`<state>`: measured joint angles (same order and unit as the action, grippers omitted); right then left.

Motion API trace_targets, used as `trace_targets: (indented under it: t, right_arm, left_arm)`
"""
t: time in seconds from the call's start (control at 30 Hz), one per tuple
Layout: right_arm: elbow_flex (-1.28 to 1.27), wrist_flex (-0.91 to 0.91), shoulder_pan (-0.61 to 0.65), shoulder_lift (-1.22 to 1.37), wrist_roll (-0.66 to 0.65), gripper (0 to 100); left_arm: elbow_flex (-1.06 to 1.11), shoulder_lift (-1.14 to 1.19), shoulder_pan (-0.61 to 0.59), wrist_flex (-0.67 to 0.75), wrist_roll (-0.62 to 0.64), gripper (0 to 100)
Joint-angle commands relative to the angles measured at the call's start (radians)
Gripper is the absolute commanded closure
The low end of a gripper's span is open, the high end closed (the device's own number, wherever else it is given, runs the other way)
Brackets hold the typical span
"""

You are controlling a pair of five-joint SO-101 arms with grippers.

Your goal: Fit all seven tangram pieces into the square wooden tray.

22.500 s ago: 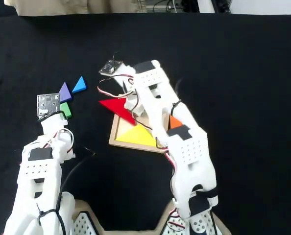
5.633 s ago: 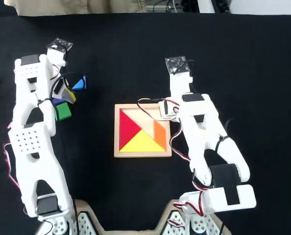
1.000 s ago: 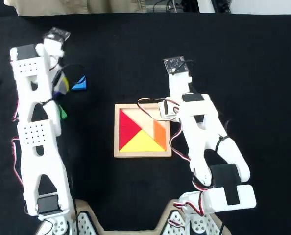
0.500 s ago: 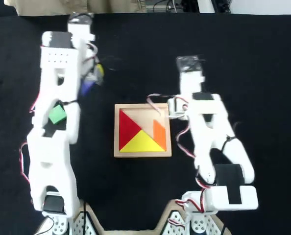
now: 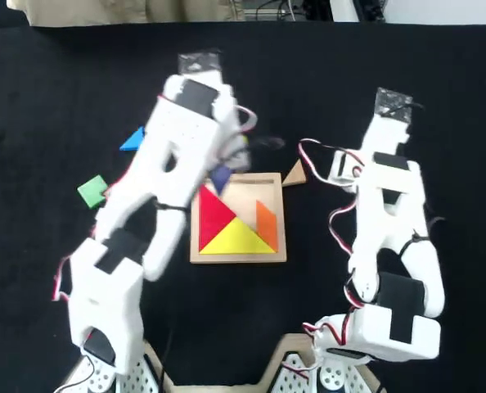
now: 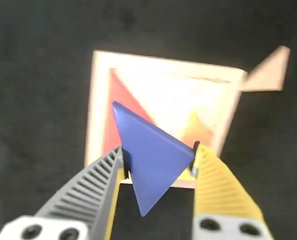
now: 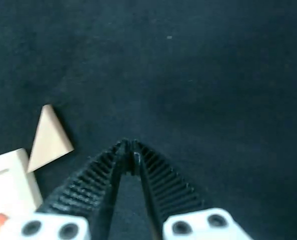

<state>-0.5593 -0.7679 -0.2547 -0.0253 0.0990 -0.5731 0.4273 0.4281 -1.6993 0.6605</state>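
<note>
The square wooden tray point(image 5: 196, 246) holds a red triangle point(image 5: 214, 214), a yellow triangle point(image 5: 239, 237) and an orange piece point(image 5: 266, 221). My left gripper point(image 6: 158, 155) holds a purple triangle point(image 6: 151, 160) and hangs over the tray's far left part point(image 5: 223, 173). In the left wrist view the tray point(image 6: 92, 110) lies below it. A tan triangle point(image 5: 294, 173) lies on the cloth at the tray's far right corner. My right gripper point(image 7: 130, 147) is shut and empty, over bare cloth right of the tan triangle point(image 7: 48, 137).
A small blue triangle point(image 5: 132, 141) and a green square point(image 5: 92, 191) lie on the black cloth left of the tray. The left arm stretches diagonally across the table's left half. The right arm stands right of the tray.
The left arm has swung from the far left to the tray, carrying the purple triangle. The right arm has drawn back to the right, away from the tray, uncovering the tan triangle.
</note>
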Motion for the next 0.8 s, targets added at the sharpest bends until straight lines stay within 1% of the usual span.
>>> trace_targets:
  t: [0.0, 0.1, 0.27, 0.33, 0.43, 0.5, 0.57, 0.67, 0.77]
  right_arm:
    - [0.076, 0.012, -0.055, -0.012, 0.011, 98.7]
    - [0.076, 0.015, -0.089, -0.012, 0.011, 98.7]
    - [0.076, 0.015, -0.117, -0.012, 0.011, 98.7]
    - [0.077, 0.015, -0.120, -0.012, 0.011, 98.7]
    - [0.077, 0.015, -0.120, -0.012, 0.011, 98.7]
    - [0.077, 0.017, -0.120, -0.012, 0.011, 98.7]
    - [0.077, 0.017, -0.118, -0.012, 0.011, 98.7]
    - [0.077, 0.017, -0.112, -0.010, 0.011, 98.7]
    - [0.077, 0.017, -0.112, -0.008, 0.011, 98.7]
  left_arm:
    - [0.027, -0.058, 0.110, 0.100, 0.120, 83]
    - [0.101, -0.031, 0.183, 0.244, 0.238, 83]
    - [0.136, 0.041, 0.194, 0.350, 0.244, 83]
    - [0.136, 0.075, 0.179, 0.388, 0.258, 87]
    - [0.136, 0.118, 0.150, 0.408, 0.284, 95]
    - [0.136, 0.144, 0.137, 0.405, 0.292, 94]
    - [0.136, 0.157, 0.130, 0.404, 0.299, 88]
    - [0.136, 0.166, 0.125, 0.410, 0.376, 81]
    - [0.134, 0.173, 0.119, 0.417, 0.408, 80]
